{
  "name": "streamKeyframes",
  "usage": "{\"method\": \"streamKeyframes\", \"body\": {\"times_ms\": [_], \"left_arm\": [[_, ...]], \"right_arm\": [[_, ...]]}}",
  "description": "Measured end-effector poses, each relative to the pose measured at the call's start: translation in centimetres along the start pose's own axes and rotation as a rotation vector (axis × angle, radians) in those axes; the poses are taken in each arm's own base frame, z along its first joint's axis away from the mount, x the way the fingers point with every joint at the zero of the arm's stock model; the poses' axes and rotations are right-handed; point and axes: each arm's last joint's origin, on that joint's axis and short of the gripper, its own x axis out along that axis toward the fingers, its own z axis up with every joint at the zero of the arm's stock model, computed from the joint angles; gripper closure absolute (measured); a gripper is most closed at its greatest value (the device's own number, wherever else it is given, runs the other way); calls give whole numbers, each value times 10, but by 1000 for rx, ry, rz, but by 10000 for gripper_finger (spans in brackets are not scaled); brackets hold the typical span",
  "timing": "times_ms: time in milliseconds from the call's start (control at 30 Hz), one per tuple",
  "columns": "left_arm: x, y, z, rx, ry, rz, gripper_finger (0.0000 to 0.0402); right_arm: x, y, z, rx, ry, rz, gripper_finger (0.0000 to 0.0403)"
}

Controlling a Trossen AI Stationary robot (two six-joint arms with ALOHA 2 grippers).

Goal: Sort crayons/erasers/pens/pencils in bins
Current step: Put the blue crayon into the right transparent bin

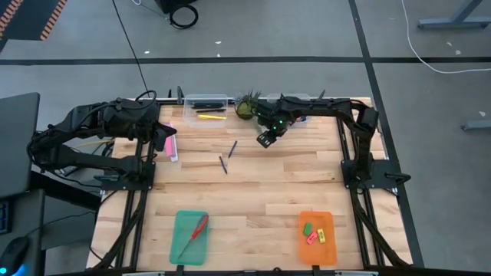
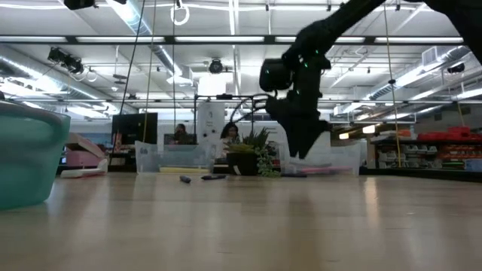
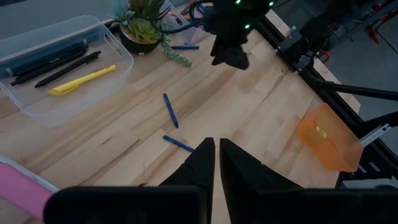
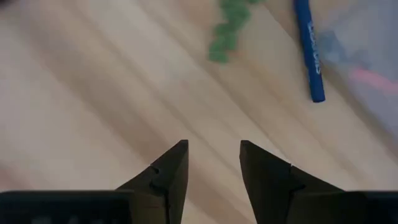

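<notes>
Two blue pens (image 1: pixel 232 149) (image 1: pixel 223 164) lie flat on the wooden table, left of my right gripper (image 1: pixel 265 139). That gripper hangs above the table, pointing down and open, with nothing between its fingers (image 4: pixel 213 165). A third blue pen (image 4: pixel 309 50) lies beyond it, beside the potted plant (image 1: pixel 247 106). A clear bin (image 1: pixel 205 105) at the far edge holds black pencils and a yellow one (image 3: pixel 82 79). The orange tray (image 1: pixel 317 236) near the front holds the erasers. My left gripper (image 3: pixel 216 162) waits shut, raised over the table's left side.
A long pink box (image 1: pixel 170 146) lies at the left, below my left arm. The teal tray (image 1: pixel 189 236) at the front left holds a red-handled screwdriver. A second clear bin (image 2: pixel 331 162) stands right of the plant. Bare wood lies between the pens and the front trays.
</notes>
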Motion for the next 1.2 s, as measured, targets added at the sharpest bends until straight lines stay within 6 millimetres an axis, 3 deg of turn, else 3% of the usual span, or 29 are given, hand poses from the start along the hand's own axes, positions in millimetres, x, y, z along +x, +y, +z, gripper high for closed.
{"method": "streamKeyframes", "body": {"times_ms": [200, 433, 833, 1200], "left_arm": [[0, 0, 0, 0, 0, 0, 361], [0, 0, 0, -12, 0, 0, 369], [0, 0, 0, -19, 0, 0, 366], [0, 1, 1, -42, -17, 20, 367]], "right_arm": [[16, -16, 5, 176, -94, 12, 252], [10, -17, 23, 377, -273, 44, 254], [10, -32, 19, 798, -319, -104, 269], [10, -29, 19, 736, -331, -117, 270]]}}
